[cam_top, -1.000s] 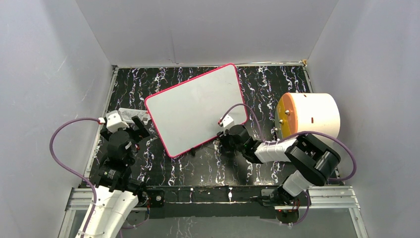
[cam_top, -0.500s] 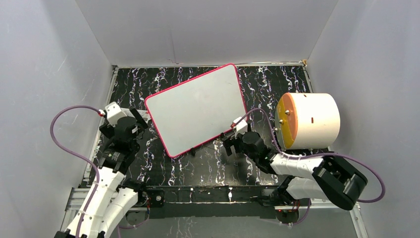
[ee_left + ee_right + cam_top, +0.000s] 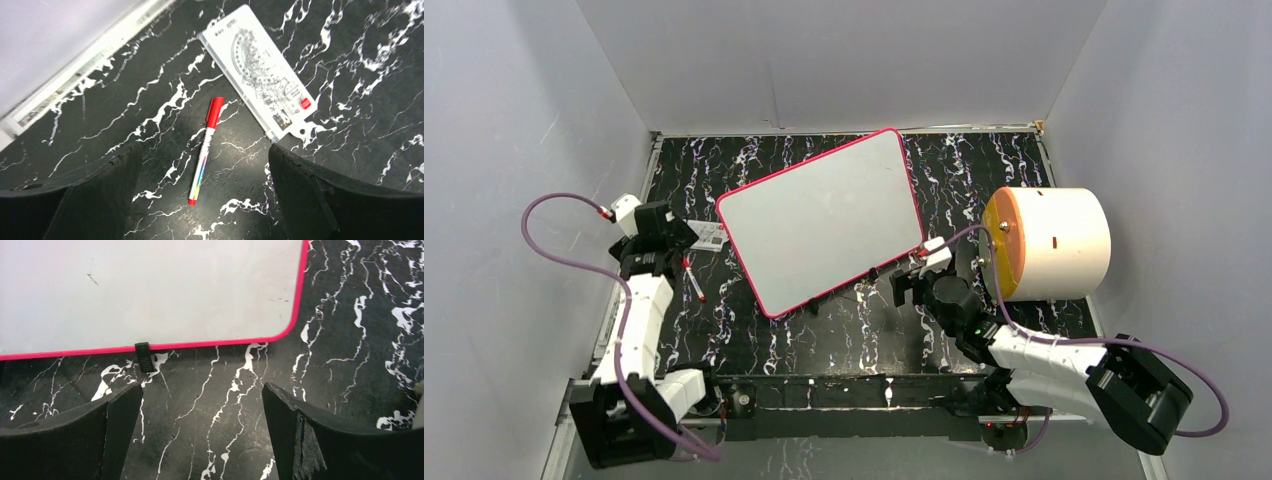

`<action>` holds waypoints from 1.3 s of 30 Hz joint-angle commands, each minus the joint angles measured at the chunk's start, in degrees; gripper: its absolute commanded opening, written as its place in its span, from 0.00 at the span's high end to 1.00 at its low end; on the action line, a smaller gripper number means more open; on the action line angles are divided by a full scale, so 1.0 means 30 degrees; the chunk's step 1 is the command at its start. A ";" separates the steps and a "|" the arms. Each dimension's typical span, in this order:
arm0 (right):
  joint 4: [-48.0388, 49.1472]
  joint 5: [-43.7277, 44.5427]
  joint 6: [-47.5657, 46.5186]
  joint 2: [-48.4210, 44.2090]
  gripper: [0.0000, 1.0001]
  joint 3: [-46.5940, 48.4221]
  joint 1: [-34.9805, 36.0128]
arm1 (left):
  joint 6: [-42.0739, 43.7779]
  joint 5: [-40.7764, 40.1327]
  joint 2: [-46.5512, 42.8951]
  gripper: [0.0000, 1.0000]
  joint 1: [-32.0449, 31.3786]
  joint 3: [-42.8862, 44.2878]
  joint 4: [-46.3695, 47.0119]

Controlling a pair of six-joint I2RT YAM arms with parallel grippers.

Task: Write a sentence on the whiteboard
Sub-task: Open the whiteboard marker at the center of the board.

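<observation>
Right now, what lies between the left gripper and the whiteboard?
The top view shows a white printed card and a red marker between the left gripper and the whiteboard.

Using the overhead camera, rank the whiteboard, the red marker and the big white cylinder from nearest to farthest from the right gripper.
1. whiteboard: its near edge lies just ahead of the right gripper.
2. white cylinder: on the gripper's right, orange end facing it.
3. red marker: far over on the left side.
</observation>
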 commanded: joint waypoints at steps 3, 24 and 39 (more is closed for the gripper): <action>0.1506 0.1872 0.0573 -0.1018 0.01 -0.0505 0.0086 | 0.0864 0.5199 0.4081 0.09 0.2879 0.1827 -0.0567; 0.1700 0.2464 0.0618 -0.1021 0.01 -0.0632 0.0073 | 0.2591 0.8271 1.2771 0.58 0.3917 0.4346 -0.1552; 0.1799 0.2511 0.0644 -0.1163 0.01 -0.0735 0.0086 | 0.2948 0.9062 1.5055 0.97 0.3918 0.4545 -0.2201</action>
